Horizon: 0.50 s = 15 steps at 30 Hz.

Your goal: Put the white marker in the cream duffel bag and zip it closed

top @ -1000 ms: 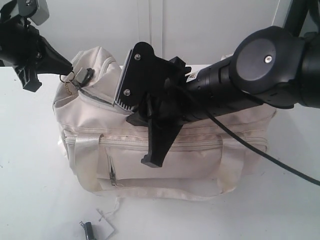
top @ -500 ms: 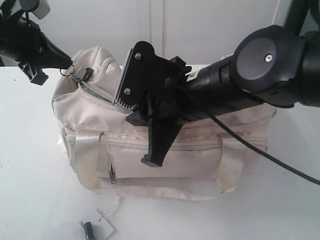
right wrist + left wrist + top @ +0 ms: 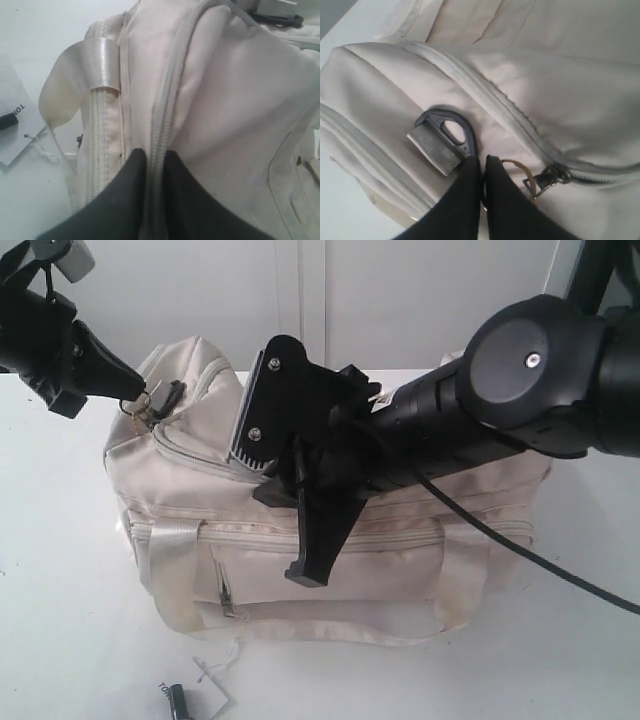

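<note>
The main zip of the cream duffel bag point(image 3: 400, 570) is open. The left gripper point(image 3: 482, 161) is clamped on the zip pull point(image 3: 522, 172) at the bag's end. The right gripper point(image 3: 155, 154) straddles a zip seam on the bag's side (whether it pinches, one cannot tell). The white marker shows nowhere and is presumably inside the bag.

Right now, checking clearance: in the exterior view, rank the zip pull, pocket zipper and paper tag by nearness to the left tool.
1. Zip pull, at the left tool.
2. Pocket zipper, on the bag front.
3. Paper tag, on the table.
</note>
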Each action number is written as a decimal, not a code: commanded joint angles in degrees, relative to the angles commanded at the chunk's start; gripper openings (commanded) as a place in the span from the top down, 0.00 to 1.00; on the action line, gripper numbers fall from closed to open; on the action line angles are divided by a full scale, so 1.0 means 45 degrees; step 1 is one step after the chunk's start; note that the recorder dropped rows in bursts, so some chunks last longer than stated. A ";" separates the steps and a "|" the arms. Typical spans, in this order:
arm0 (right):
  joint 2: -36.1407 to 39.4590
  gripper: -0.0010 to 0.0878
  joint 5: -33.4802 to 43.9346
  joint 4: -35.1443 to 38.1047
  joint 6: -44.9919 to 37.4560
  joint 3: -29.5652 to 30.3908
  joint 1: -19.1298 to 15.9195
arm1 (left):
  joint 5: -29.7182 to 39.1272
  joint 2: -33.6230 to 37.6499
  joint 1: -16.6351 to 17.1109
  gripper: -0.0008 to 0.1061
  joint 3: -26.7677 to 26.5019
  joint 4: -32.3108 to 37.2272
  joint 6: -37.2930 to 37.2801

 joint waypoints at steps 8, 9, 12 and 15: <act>-0.0470 0.50 -0.1246 0.1229 -0.0072 -0.0496 0.0015 | 0.0194 0.0000 0.0000 0.99 0.0000 -0.0158 0.0000; -0.0470 0.50 -0.1246 0.1353 -0.0102 -0.0603 0.0063 | 0.0194 0.0000 0.0000 0.99 0.0000 -0.0243 0.0000; -0.0385 0.50 -0.1365 0.1401 -0.0164 -0.0660 0.0338 | 0.0194 0.0000 0.0000 0.99 0.0000 -0.0315 0.0000; -0.0242 0.50 -0.1900 0.1431 -0.0530 -0.0660 0.0774 | 0.0194 0.0000 0.0000 0.99 0.0000 -0.0315 0.0000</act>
